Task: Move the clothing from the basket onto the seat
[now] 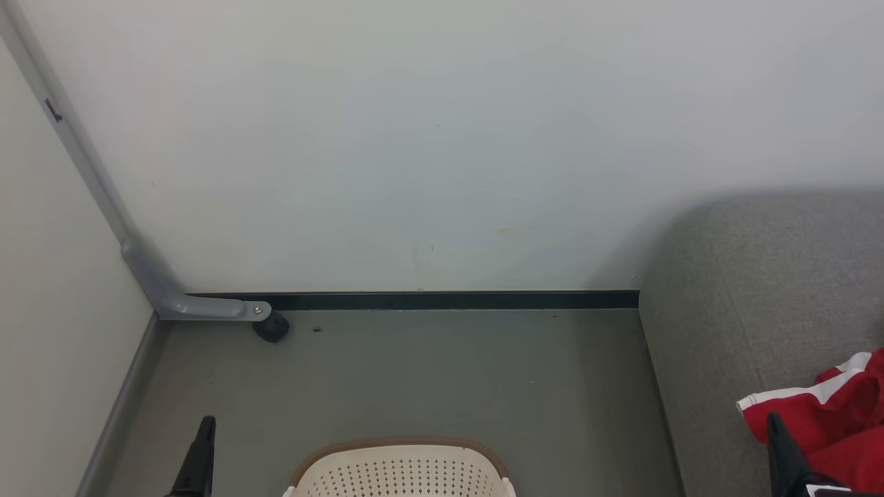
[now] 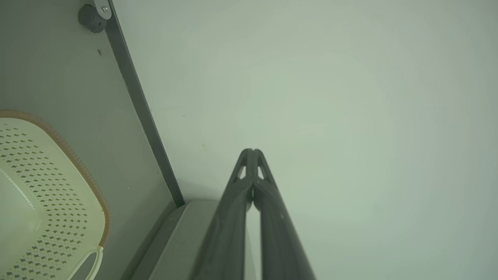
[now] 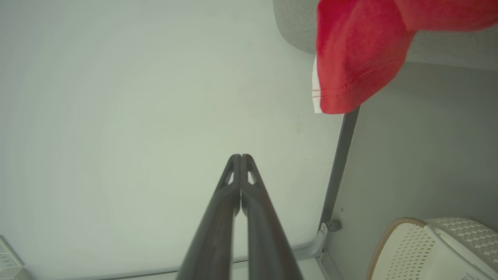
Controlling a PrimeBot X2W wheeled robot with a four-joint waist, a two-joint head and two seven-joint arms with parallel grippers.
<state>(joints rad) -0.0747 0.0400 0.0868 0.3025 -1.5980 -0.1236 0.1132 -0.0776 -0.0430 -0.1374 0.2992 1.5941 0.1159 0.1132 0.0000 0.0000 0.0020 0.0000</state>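
- Left gripper (image 2: 252, 152): fingers pressed tip to tip, nothing between them, aimed at the pale wall (image 2: 350, 116) in the left wrist view; low in the bottom left corner of the head view.
- Right gripper (image 3: 241, 156): likewise closed tip to tip and empty, with the red clothing (image 3: 358, 58) at the upper right of the right wrist view, apart from the fingers.
- Clothing heaped on the grey seat (image 1: 760, 276) at the lower right edge of the head view, white stripe showing; one flap apparently hanging past the seat's edge in the right wrist view.
- Basket (image 1: 400, 476) at bottom centre of the head view, on the floor (image 1: 449, 373) between the two grippers; far wall and brown rim in view, its bottom cut off by the frame. No red in the part that shows.
- Likely step: a check of the basket for anything left.
- Tilt the view down first to see the basket's bottom.
- Spread the fingers before descending, not once inside the fabric.
- For any garment left, pinch a thick fold near its middle, lift straight up clear of the rim, carry it right and release well onto the seat.
- Mind the overhanging flap — soft cloth, likely to slide off if brushed.
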